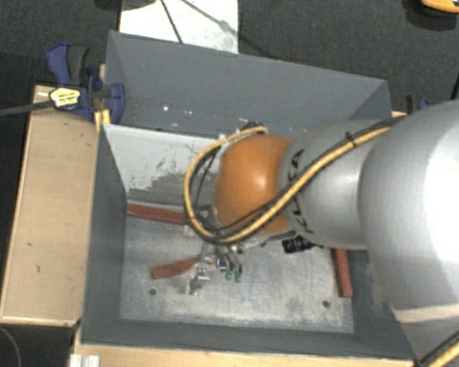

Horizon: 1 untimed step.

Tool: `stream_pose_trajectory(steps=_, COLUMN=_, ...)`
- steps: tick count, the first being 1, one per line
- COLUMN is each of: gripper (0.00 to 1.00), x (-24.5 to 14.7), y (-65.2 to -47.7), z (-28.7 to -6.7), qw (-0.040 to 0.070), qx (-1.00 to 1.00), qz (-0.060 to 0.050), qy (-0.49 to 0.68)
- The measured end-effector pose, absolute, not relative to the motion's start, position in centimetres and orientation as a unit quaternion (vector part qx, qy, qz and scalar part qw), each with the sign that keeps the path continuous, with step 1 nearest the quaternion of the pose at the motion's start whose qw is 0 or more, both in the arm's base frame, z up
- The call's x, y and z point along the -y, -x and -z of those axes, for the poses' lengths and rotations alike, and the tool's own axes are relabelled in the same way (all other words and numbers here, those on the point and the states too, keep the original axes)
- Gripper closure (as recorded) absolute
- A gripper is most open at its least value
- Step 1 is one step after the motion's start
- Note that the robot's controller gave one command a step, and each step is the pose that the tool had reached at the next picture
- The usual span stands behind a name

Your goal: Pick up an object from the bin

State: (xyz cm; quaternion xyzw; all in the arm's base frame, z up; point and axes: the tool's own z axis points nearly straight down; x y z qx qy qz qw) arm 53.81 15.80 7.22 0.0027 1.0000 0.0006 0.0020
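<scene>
since the reddish-brown stick [171, 270] touching the gripper [198, 283] looks light and stiff, i'd pinch mid-length; the gripper's opening i cannot tell.

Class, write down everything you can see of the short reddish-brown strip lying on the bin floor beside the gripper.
The short reddish-brown strip is slim, flat-looking and matt, perhaps wood or plastic. It lies on the grey bin floor, left of middle, slanting, its left end nearer the front wall. Its right end reaches the gripper; whether they touch cannot be told. No other thing touches it.
</scene>
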Motion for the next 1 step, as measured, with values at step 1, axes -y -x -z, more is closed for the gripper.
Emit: stream_pose_trajectory(steps=1, gripper=1.00, x=-15.81, y=-53.76, z=-7.45, qw=0.003, qx=-1.000, qz=-0.002, qy=-0.014)
